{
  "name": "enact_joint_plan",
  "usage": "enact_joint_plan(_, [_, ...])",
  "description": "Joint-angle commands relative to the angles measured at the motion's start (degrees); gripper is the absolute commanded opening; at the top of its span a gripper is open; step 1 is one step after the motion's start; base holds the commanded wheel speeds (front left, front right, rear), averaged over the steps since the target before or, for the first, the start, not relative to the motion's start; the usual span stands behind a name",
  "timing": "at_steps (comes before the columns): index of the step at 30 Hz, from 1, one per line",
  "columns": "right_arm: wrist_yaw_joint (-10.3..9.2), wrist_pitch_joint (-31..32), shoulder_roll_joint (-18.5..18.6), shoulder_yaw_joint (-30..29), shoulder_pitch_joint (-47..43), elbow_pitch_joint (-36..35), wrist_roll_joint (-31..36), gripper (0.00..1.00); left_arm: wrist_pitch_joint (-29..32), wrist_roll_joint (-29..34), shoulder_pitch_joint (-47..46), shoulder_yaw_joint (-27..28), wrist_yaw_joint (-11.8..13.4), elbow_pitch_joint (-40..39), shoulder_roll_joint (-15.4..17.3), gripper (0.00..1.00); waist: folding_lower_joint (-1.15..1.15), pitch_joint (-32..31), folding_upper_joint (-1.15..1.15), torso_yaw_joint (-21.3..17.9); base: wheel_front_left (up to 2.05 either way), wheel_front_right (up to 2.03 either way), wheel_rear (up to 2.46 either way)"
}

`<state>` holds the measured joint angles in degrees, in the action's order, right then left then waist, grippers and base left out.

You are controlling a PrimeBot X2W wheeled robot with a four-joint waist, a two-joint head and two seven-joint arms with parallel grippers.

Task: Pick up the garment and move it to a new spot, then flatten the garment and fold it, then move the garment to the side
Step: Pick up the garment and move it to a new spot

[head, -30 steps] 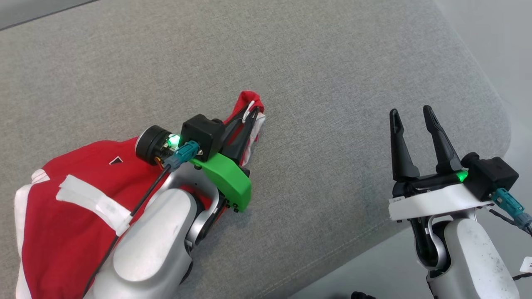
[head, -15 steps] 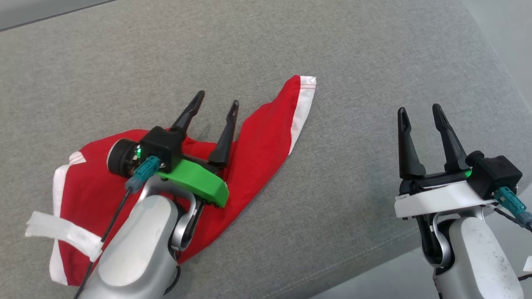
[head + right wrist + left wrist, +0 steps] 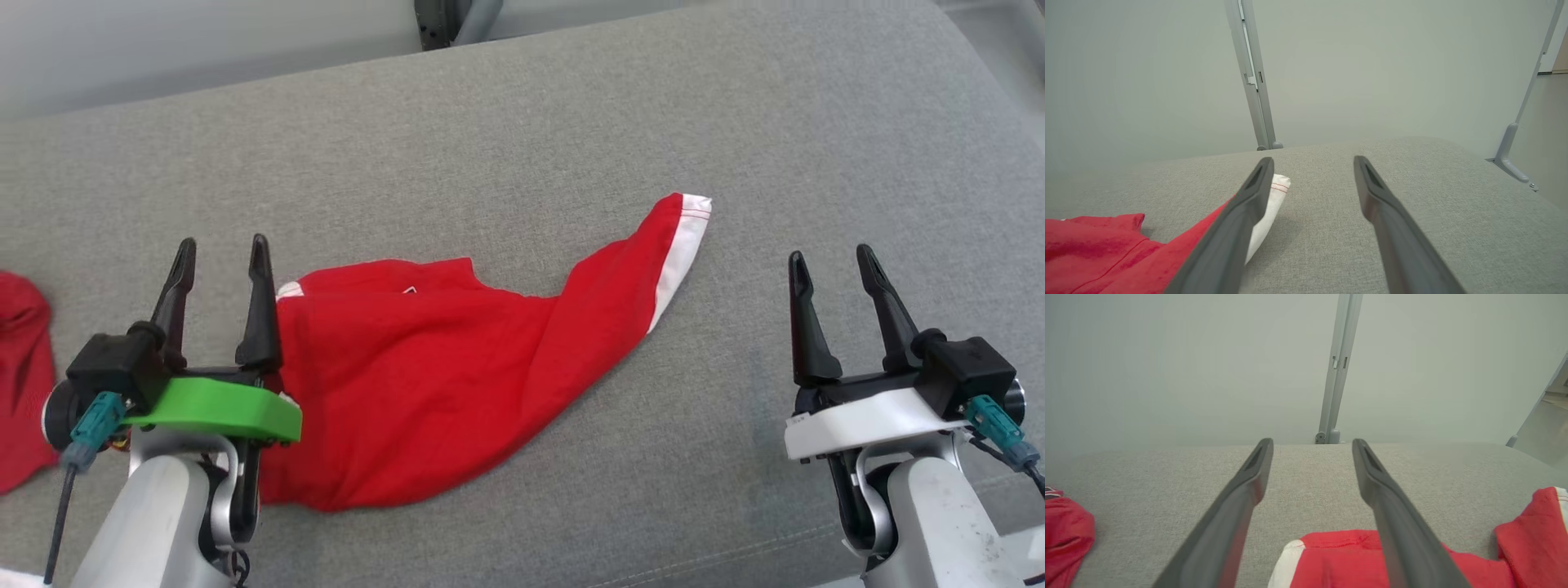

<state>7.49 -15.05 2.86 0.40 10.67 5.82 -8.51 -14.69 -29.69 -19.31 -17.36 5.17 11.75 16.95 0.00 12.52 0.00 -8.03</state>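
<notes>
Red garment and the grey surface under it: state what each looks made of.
Red garment: thin matte fabric, likely knit jersey; soft creases, stitched white trim. Grey surface: matte woven upholstery cloth, fine heathered weave; rounded edge suggests padding.

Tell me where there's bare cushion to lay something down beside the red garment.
Free: the strip of grey cushion beyond the red garment, and the wide patch between its white-trimmed tip and the open right gripper. Crowded: the left side, where the open left gripper sits between the garment and another red cloth.
</notes>
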Motion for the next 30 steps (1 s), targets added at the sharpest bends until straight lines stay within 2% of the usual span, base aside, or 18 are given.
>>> enact_joint_plan(1, [-0.01, -0.02, 0.13, -0.14, -0.94, 0.1, 0.44, 1.0, -0.17, -0.6, 1.54, 0.55, 0.27, -0.56, 0.44, 1.0, 0.0, -3.6, 0.0, 3.31, 0.0, 0.0, 0.0])
enact_joint_plan(6, [-0.01, 1.1, 0.13, -0.07, -2.79, 0.38, 1.21, 1.0, -0.44, -0.3, 7.2, 1.79, 0.42, -4.29, 2.0, 1.0, 0.0, -6.63, 0.0, 4.75, 0.0, 0.0, 0.0])
enact_joint_plan(18, [-0.01, 3.46, 0.13, 0.63, -7.42, -0.53, 1.77, 1.0, 0.92, -0.91, 16.59, 0.67, 2.45, -9.92, 2.71, 1.0, 0.0, -11.67, 0.0, 5.06, 0.0, 0.0, 0.0])
enact_joint_plan(30, [-0.01, 5.21, 0.12, 0.19, -9.86, -2.65, 1.88, 1.0, 2.34, -0.9, 19.17, 0.26, 3.88, -12.83, 3.49, 1.0, 0.0, -12.36, 0.0, 5.3, 0.0, 0.0, 0.0])
